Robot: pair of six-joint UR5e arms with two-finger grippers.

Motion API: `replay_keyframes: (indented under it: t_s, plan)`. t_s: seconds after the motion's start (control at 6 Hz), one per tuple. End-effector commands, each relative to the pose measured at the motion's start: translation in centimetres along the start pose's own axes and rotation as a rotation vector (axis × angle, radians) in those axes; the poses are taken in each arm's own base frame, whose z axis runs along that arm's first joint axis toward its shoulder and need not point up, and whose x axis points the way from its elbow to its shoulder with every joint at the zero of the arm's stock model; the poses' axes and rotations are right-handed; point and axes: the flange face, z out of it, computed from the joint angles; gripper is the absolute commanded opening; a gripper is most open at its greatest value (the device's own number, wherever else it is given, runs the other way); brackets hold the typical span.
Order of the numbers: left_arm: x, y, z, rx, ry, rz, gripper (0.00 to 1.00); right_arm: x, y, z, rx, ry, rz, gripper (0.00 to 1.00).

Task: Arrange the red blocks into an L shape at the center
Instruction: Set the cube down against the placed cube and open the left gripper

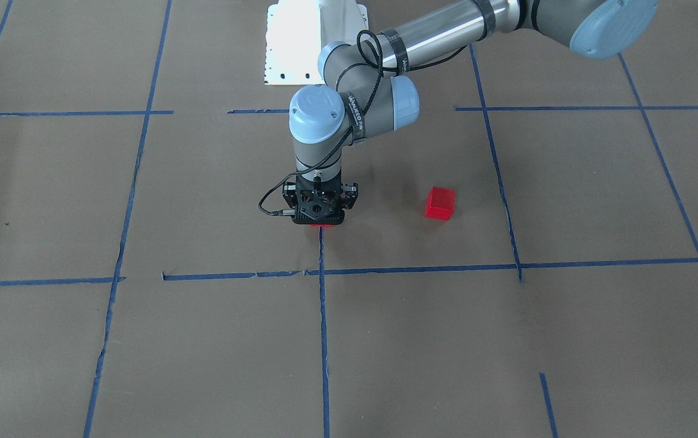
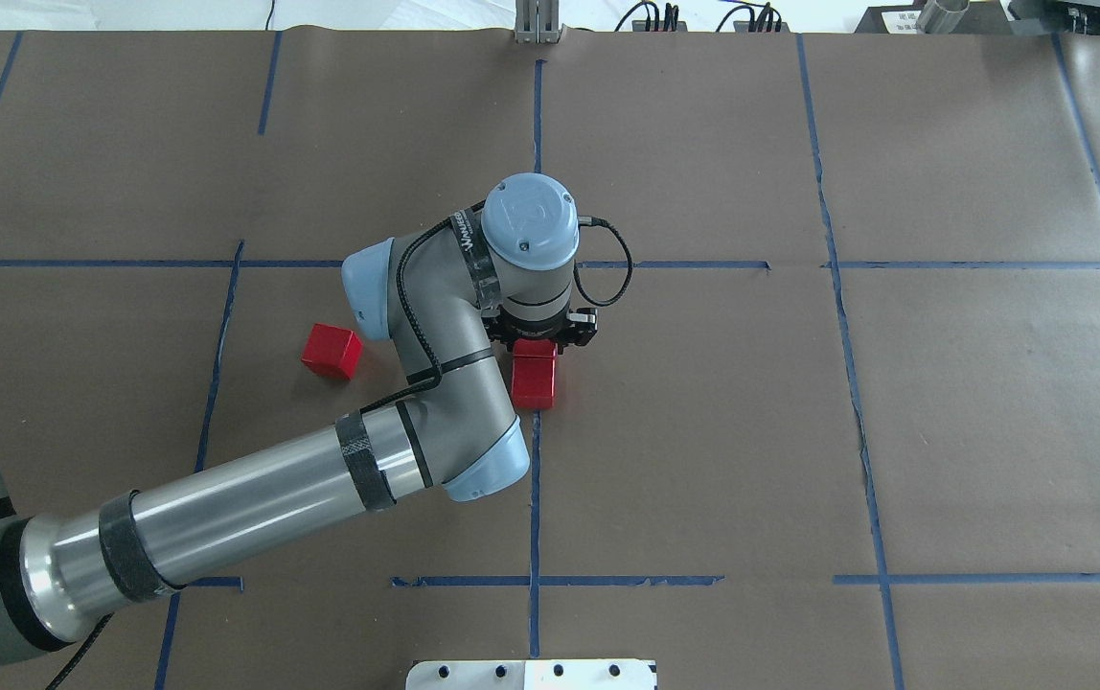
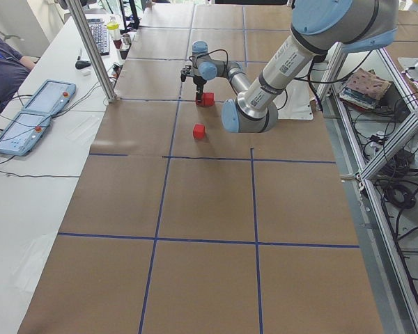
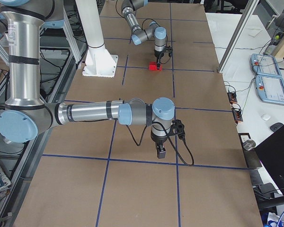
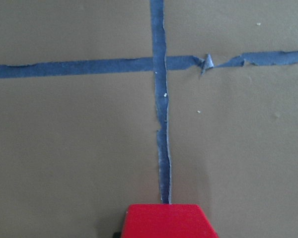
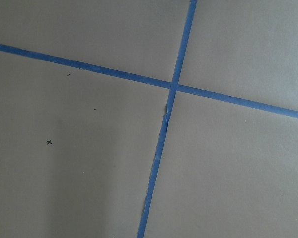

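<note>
Plain, matte, bright red blocks lie on brown paper crossed by a grid of blue tape. The left arm is silver and grey, with pale blue caps and black bands. Its gripper is black, and the base plate is white.

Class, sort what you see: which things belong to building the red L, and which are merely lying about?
Belongs to the job:
loose red block; red blocks at the left pincer; centre cell.

Lying about:
control pendants; keyboard.
</note>
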Motion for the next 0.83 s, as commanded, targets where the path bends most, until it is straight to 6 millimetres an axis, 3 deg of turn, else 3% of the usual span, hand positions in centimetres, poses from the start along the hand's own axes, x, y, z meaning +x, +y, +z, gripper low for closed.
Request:
replay_keyframes:
  t_s: [0.0,0.33,0.5,0.67]
  plan:
    - [0.0,0.1,0.0,-0.014,0.006,0.002,0.76,0.0,0.0,-0.1,0.001,0.0,-0.001,1.0]
    - [-0.5,-0.7,-1.1,-0.039,0.029,0.006,0.99,-0.1,-0.2,-0.2,0.003,0.001,-0.003,1.0]
    - [-2.7,-3.8,-4.2,-0.084,0.083,-0.033,0.99,-0.1,-0.2,-0.2,0.003,0.001,-0.003,1.0]
    - [-7.1,-5.1,-6.1,-0.078,0.095,0.005,0.99,-0.1,-0.2,-0.2,0.003,0.001,-0.003,1.0]
